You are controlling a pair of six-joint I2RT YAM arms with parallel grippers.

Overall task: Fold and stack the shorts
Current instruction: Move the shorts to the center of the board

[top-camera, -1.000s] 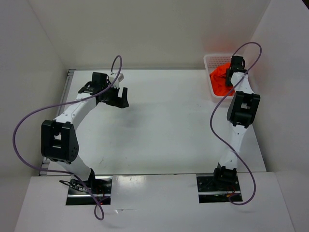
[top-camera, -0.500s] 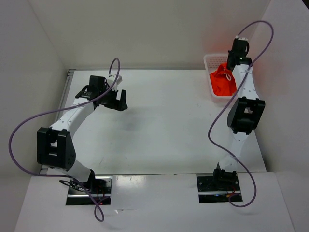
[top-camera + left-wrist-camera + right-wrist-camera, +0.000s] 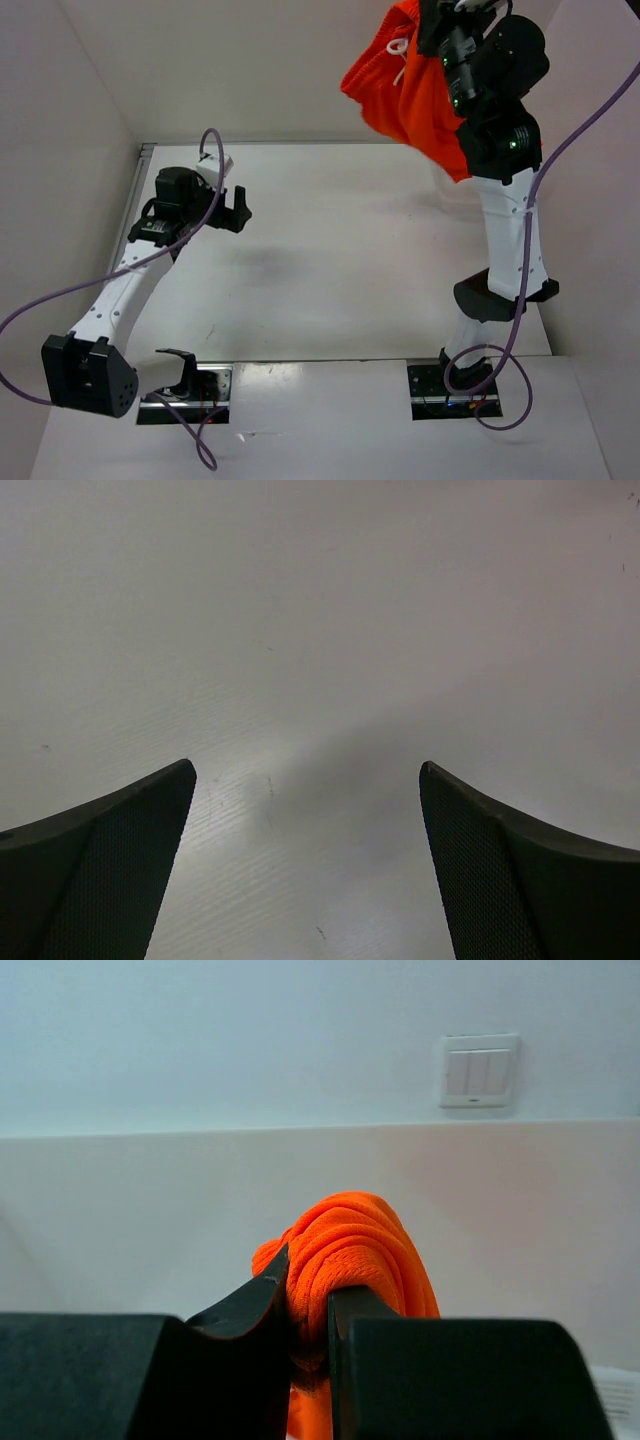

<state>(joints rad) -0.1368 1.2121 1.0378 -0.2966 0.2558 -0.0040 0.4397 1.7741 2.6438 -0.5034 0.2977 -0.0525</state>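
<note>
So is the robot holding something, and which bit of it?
The right fingers pinch the orange shorts by a bunched fold near the white drawstring. The left fingers are open, holding nothing.

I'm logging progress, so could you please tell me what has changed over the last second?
The right arm rose, its jaws shut on the shorts, lifting them high above the table. The left arm drew back leftward. Its jaws stayed open and empty.

Robot lab test cell: white partition walls (image 3: 300,70), white table (image 3: 340,260), room light switch (image 3: 479,1070) beyond
</note>
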